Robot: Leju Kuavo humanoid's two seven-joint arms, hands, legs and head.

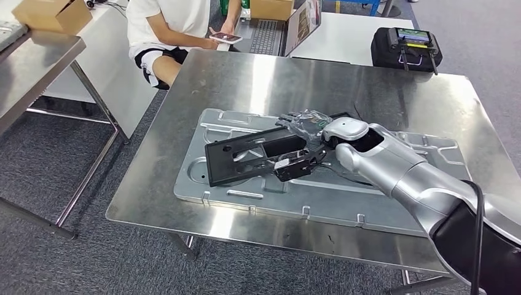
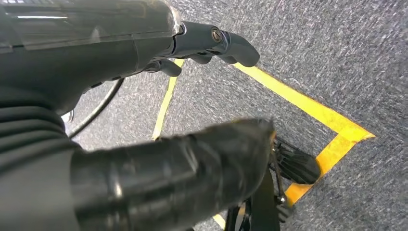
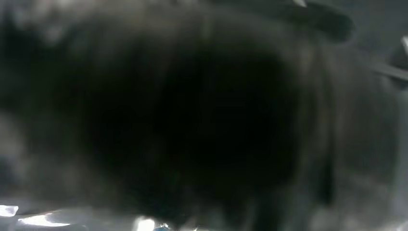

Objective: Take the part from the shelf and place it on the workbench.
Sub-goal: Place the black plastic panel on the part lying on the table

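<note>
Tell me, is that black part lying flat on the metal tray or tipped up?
Flat, it seems: the black part lies on the metal tray, with the right hand gripping its near end.

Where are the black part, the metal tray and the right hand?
black part (image 1: 236, 161), head view, flat left half of the plate.
metal tray (image 1: 246, 195), head view, bare front rim.
right hand (image 1: 304, 144), head view, middle of the hand, holding the part.

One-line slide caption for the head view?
Right hand grips the black part over the pressed metal panel on the steel workbench; a seated person beyond.
</note>
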